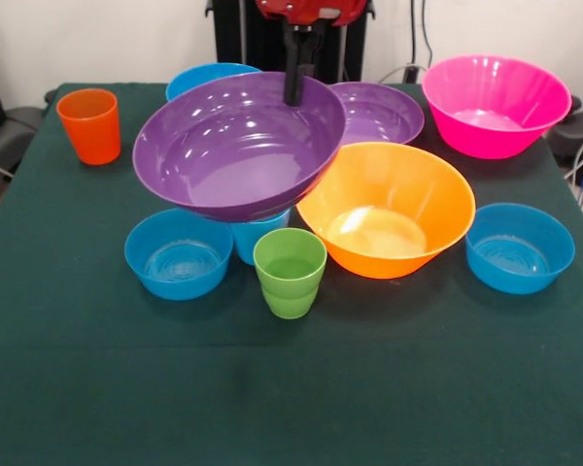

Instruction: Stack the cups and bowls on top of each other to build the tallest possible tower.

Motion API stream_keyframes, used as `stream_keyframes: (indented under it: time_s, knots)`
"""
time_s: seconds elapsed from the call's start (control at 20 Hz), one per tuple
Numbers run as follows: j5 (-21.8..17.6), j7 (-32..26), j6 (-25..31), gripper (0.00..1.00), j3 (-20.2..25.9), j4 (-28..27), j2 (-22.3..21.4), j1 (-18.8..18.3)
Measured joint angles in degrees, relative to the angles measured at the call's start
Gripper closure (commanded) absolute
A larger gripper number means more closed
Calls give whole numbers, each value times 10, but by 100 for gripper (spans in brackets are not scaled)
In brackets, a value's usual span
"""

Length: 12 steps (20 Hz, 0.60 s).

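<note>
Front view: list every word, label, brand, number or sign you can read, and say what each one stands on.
None can be read. The cups, the bowls, the green cloth and the gripper show no print, label or number in this view.

Bright, even light from above; glare inside orange bowl (387,209); soft shadows on green cloth (291,388); focus sharp.
</note>
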Motion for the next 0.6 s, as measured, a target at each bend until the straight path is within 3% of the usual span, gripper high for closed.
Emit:
stream_keyframes:
  time_s: [0.6]
  knots:
    - [0, 38, 0, 100, -46, 1, 1, 47]
